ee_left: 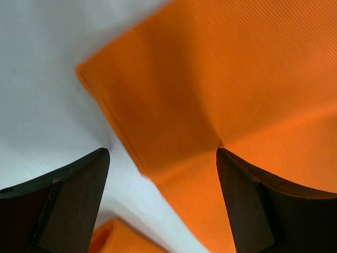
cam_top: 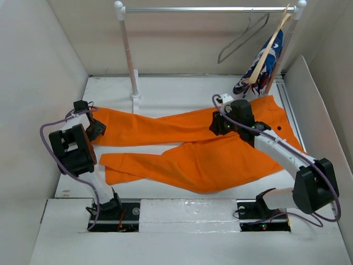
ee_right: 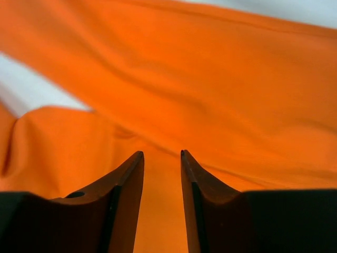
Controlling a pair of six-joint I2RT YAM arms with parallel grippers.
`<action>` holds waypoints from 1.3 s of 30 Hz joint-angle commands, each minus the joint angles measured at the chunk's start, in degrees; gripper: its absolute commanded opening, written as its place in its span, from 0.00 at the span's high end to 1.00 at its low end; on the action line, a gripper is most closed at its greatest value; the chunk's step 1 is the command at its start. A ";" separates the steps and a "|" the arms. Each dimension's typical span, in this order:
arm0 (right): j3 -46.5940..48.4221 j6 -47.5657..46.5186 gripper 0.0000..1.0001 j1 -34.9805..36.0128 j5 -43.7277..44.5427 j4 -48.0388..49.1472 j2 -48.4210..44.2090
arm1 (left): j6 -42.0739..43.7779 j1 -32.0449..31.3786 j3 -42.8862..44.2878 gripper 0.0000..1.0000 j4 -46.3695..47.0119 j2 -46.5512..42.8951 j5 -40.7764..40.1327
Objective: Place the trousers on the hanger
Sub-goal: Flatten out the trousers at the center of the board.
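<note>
The orange trousers [cam_top: 209,160] lie flat across the table, legs to the left and waistband with its dark button to the right. My left gripper [cam_top: 91,118] hovers open over the hem end of the far leg; in the left wrist view its fingers [ee_left: 79,195] stand wide apart over the hem corner of the trousers [ee_left: 237,79]. My right gripper [cam_top: 216,126] is over the crotch area; in its wrist view the right gripper [ee_right: 160,154] shows a narrow gap with nothing in it, above the trousers [ee_right: 210,68]. The grey wire hanger [cam_top: 242,36] hangs on the rail.
A rail [cam_top: 209,9] on white posts [cam_top: 129,55] spans the back. A wooden hanger [cam_top: 270,44] with a blue patterned garment [cam_top: 262,69] hangs at its right end, beside the wire hanger. White walls close in left, right and behind.
</note>
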 commanded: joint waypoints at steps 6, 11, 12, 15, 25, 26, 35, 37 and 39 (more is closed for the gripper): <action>3.54 -2.63 0.58 7.59 4.21 -4.19 -4.37 | -2.11 4.57 15.67 0.23 -0.87 17.04 6.13; 9.07 -5.00 0.56 7.59 6.31 -8.76 -2.88 | -3.17 6.15 30.69 0.23 -3.15 25.22 9.12; 10.04 -5.17 0.54 7.59 6.14 -10.16 -2.44 | -2.90 6.15 35.94 0.23 -5.34 27.15 10.86; 12.95 -6.40 0.48 7.59 4.48 -12.45 -1.56 | -1.50 5.62 38.37 0.22 -7.20 25.35 12.82; 6.28 -8.52 0.55 11.11 -0.09 -10.44 -7.44 | -0.70 2.54 -4.42 0.21 -3.41 -21.67 0.87; 5.40 -8.34 0.59 11.11 -0.80 -10.00 -7.88 | -1.05 2.54 -5.74 0.23 -5.17 -23.87 -0.53; 1.35 -10.09 0.63 10.77 -3.27 -9.64 -11.66 | -10.10 3.07 -14.27 0.31 -20.04 -29.52 -0.73; 1.26 -10.36 0.62 9.71 -3.61 -10.61 -12.10 | -11.42 3.07 -18.21 0.32 -19.25 -30.22 1.30; 0.65 -11.06 0.61 8.65 -4.32 -10.88 -13.07 | -12.91 1.77 -18.86 0.34 -20.46 -30.75 0.70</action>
